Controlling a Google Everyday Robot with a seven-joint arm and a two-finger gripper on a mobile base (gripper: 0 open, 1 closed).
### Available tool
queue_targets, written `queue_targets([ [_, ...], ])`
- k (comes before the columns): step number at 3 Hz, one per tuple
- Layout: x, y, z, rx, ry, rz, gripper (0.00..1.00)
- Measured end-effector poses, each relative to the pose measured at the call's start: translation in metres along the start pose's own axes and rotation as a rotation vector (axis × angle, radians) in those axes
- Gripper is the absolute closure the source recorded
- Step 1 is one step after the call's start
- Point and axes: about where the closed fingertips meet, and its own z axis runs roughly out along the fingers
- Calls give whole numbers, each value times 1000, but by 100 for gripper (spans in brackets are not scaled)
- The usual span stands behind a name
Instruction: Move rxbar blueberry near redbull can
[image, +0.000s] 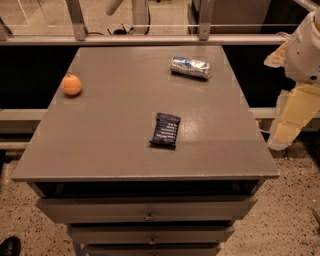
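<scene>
Nearest the camera is the front of the grey table (100, 150), with its stack of drawers (147, 207) below the edge. A little way in from that edge, near the middle of the top, the rxbar blueberry (165, 130) lies flat. Its long axis runs roughly from near to far, with the far end tipped slightly towards the right of the view. The gripper (287, 125) hangs at about the same depth but off the table altogether, past its right-hand edge and well apart from the bar. From the gripper, then, the bar lies leftward across the table top. The gripper is open; the bar is not in it and nothing else shows in its hold. As I judge it, the reach must come in sideways over the right edge and meet the bar across its narrow width. Farther back, an orange (72, 84) sits near the left edge, away from any likely path. Farthest, the redbull can (190, 67) lies on its side with its length running left to right, beyond the bar and a little to its right, so the carry would run mostly away from the camera
</scene>
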Motion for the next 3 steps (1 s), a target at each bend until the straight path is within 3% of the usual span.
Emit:
queue_targets([
  [1,0,0,0,0,0,0,0],
  [2,-15,-7,15,9,-20,17,0],
  [3,-52,-20,46,11,-45,54,0],
])
